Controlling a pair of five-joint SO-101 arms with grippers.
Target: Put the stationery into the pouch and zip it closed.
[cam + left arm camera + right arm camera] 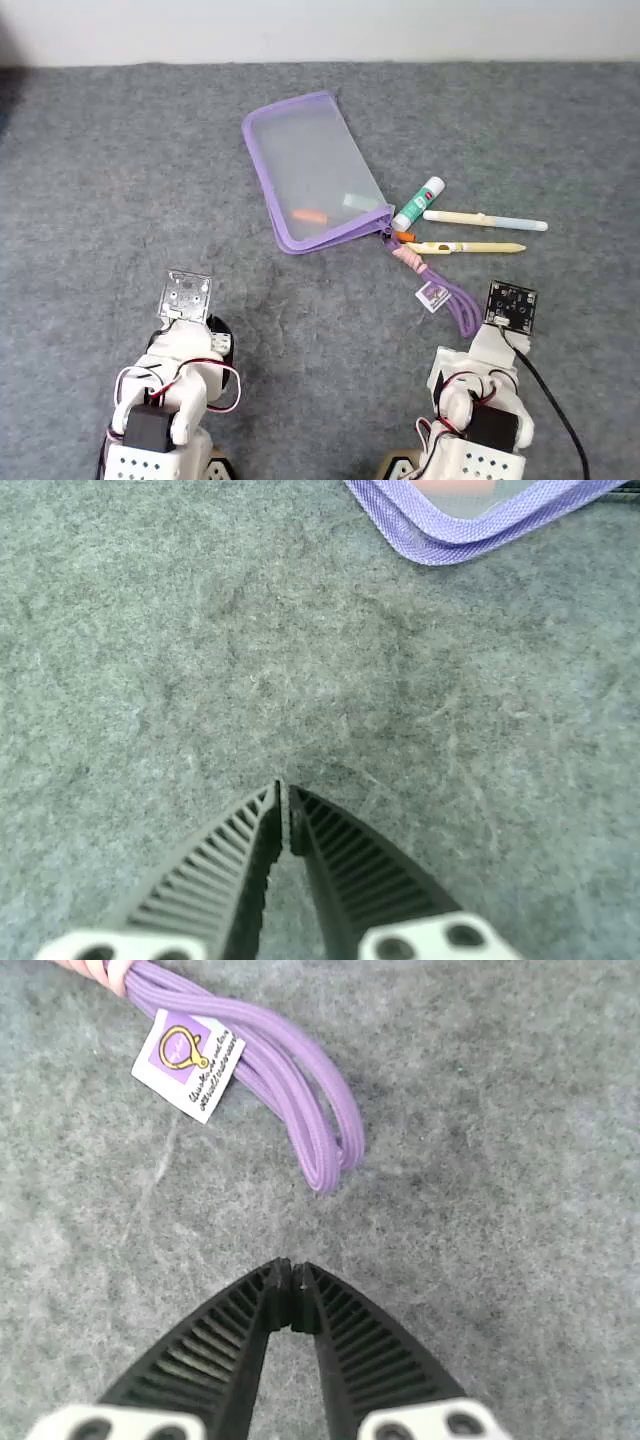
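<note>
Purple pouch (300, 150), two pens (485, 219), glue stick (418, 203)

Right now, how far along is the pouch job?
Done: a small orange piece and a pale piece lie inside the translucent purple-edged pouch. In hand: nothing; left claw and right claw are shut, empty. Left: the white-capped green glue stick, blue-ended cream pen and pale yellow pen lie outside; then zipping.

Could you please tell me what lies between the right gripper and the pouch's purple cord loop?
Nothing but bare grey felt: in the right wrist view the shut right gripper sits short of the purple cord loop.
</note>
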